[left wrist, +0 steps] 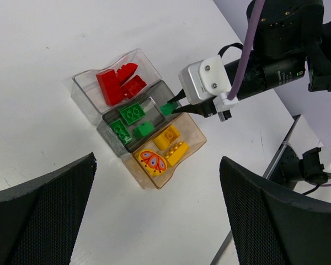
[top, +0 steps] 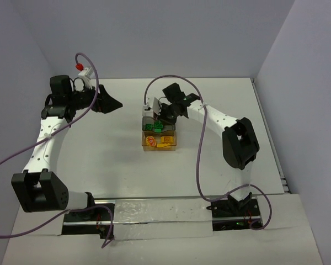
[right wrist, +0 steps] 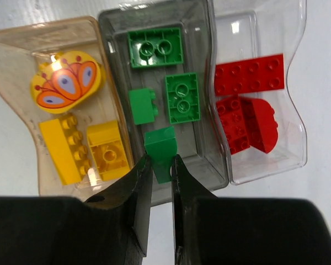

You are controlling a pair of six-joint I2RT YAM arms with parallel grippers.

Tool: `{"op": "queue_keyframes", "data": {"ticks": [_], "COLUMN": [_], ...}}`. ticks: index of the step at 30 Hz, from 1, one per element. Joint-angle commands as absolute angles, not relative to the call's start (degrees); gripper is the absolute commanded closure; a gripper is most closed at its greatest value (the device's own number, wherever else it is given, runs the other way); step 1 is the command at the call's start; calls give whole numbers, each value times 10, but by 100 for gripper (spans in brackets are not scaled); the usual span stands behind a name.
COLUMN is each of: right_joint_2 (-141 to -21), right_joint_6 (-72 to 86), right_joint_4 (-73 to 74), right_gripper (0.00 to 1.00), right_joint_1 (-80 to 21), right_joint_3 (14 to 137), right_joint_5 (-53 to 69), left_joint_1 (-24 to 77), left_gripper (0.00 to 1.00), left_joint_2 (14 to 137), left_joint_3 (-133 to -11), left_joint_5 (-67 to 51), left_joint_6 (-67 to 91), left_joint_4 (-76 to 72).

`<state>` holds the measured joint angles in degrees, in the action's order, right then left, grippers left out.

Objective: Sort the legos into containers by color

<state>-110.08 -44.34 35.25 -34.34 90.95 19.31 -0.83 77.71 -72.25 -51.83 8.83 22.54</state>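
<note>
A green brick (right wrist: 161,148) pinched in the right gripper (right wrist: 160,161) at the end of the grey tray (right wrist: 111,49).
The jaws stand narrow, clamped on the brick's sides; whether it touches the tray I cannot tell. Three more green bricks (right wrist: 182,96) lie inside the grey tray. Right beside it, the clear tray (right wrist: 298,110) holds red bricks (right wrist: 248,74) and the amber tray (right wrist: 11,72) holds yellow bricks (right wrist: 107,152). The left gripper (top: 115,104) hangs well apart over the table (top: 99,160), jaws wide.
</note>
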Motion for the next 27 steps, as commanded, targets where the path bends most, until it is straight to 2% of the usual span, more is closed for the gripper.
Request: {"op": "queue_keyframes", "data": {"ticks": [1,15,17,21,24,27], "right_joint_2": [-1113,-1154,-1151,-1142,-1121,-1096], "right_joint_6": [-418,-448,-451,-441,-434,-419], "right_joint_4": [343,365,367,374,379,381], "right_gripper": [100,95,88,55,42,37], "right_joint_1": [-331,-320,-320,-320,-320,-323], "right_joint_3": [954,959,958,957,955,956], "right_joint_5": [186,162,161,164,180,192], "left_joint_1": [-13,-13,-13,-14,-13,-14], "left_gripper": [1,1,1,1,1,1], "left_joint_2": [766,778,782,791,795,799], "left_joint_3": [-729,-739,-740,-746,-753,-759], "left_joint_5": [-537,-532,-530,-521,-515,-505], "left_joint_6": [92,81,80,78,74,80], "left_joint_4": [197,211,213,222,231,231]}}
